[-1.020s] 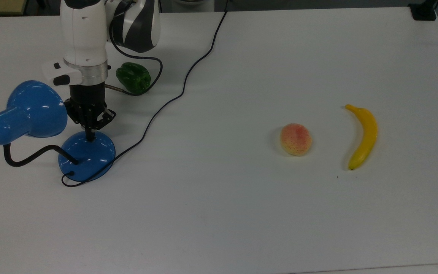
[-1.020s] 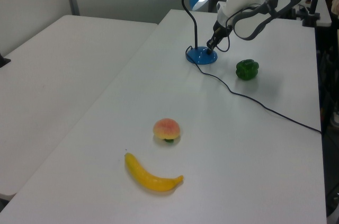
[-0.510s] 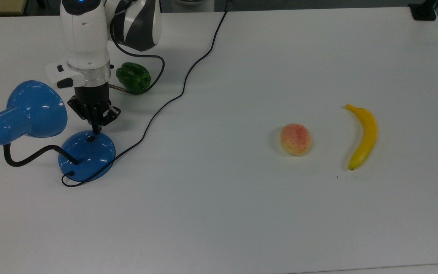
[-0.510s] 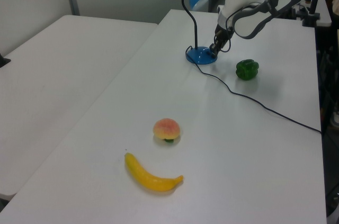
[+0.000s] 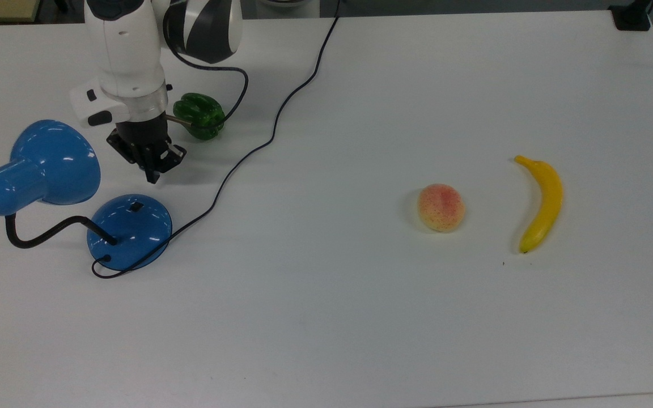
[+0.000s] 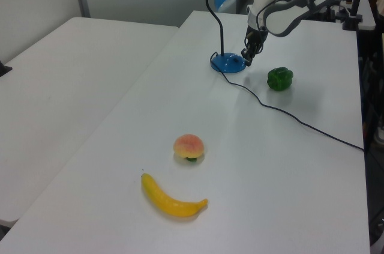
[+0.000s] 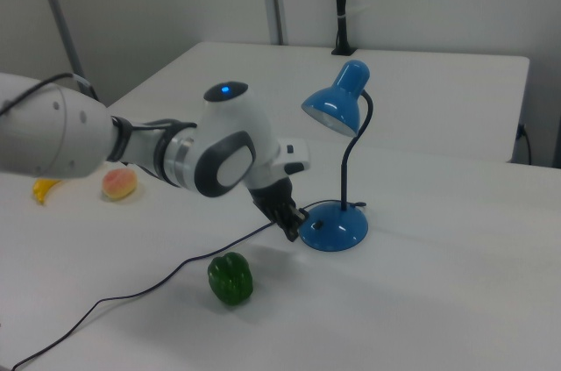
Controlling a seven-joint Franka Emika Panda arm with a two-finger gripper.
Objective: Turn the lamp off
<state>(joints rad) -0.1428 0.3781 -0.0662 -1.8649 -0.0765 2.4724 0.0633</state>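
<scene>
Lamp: the blue desk lamp stands at the top view's left on the white table; domed base flat, black gooseneck bent out to the top view's left, bell shade beyond it.
Switch: a small black switch sits on the base's dome, facing the gripper.
Gripper: the gripper hangs just beyond the base's rim, tips pointing down, clear of the lamp; fingers drawn together, nothing between them.
Cord: the black cord runs from the base across the table toward the top view's upper edge.
View differences: the right view looks into the shade's pale inside, which the top view hides.
Others: a green bell pepper near the wrist; a peach and a banana well apart at the top view's right.
</scene>
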